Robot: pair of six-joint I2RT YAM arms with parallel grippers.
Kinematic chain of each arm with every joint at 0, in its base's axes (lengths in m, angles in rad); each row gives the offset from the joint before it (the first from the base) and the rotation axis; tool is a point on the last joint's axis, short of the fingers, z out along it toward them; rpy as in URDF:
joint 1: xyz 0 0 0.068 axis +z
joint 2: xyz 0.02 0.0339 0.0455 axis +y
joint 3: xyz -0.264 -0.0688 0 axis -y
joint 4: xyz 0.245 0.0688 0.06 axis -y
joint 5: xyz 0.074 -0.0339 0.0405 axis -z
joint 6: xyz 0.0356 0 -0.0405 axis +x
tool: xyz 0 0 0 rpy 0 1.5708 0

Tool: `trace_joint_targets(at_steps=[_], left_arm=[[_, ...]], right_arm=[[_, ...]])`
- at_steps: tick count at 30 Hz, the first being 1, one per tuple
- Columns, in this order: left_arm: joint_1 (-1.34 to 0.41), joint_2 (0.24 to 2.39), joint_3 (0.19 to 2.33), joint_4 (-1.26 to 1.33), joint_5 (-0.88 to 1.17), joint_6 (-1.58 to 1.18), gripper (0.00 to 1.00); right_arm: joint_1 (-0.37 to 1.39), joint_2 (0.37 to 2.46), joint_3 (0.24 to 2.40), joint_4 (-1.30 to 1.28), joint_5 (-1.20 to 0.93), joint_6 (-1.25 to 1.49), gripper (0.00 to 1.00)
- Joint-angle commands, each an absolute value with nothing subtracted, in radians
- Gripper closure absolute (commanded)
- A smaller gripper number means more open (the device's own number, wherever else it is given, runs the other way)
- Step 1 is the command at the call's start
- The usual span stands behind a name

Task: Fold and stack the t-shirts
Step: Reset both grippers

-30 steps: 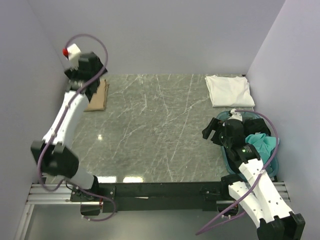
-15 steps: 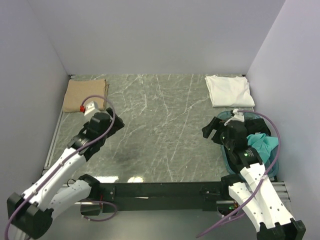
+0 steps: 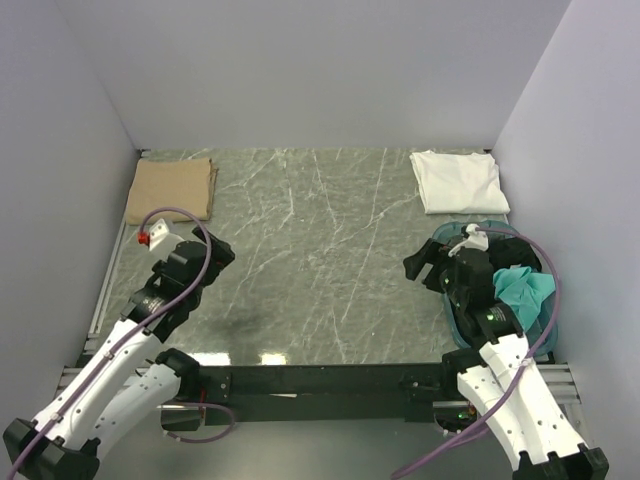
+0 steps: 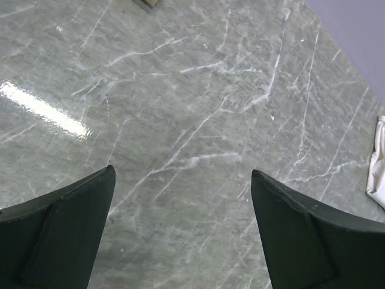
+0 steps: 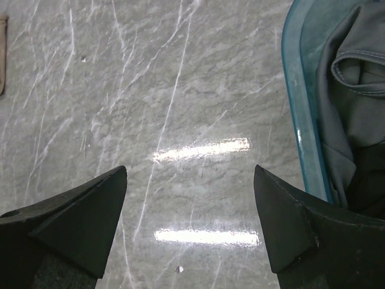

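Your marble-patterned table (image 3: pixel 320 240) carries two folded shirts at its far corners. The white t-shirt (image 3: pixel 458 180) lies far right and the tan t-shirt (image 3: pixel 172 189) far left, well apart and not yet stacked. That spacing probably leaves you the middle stretch for folding.

By your right arm, the shallow teal basket (image 5: pixel 296 102) holds the unfolded supply. The teal t-shirt (image 3: pixel 527 290) is crumpled in it, and the dark grey t-shirt (image 5: pixel 355 96) is bunched against its wall.

Your right gripper (image 5: pixel 189 171) hangs just beside the basket rim, fingers spread and holding nothing, well placed to reach in. Your left gripper (image 4: pixel 183 174) hovers over bare marble near the left edge, likewise spread and unloaded.

No brand, label or writing can be read on any cloth, the basket or the arms.
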State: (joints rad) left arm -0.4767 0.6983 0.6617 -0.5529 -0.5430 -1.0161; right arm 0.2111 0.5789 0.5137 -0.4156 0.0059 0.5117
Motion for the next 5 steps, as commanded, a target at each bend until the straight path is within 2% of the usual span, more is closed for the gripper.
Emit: trace_joint_targets(at_steps=[1, 5], left_arm=[[-0.479, 0.698, 0.692, -0.568, -0.584, -1.037, 0.01], [-0.477, 0.695, 0.69, -0.58, -0.601, -1.046, 0.01]], right_arm=[[0.206, 0.565, 0.489, -0.362, -0.023, 0.505, 0.08], [0.206, 0.565, 0.489, -0.338, -0.041, 0.499, 0.08]])
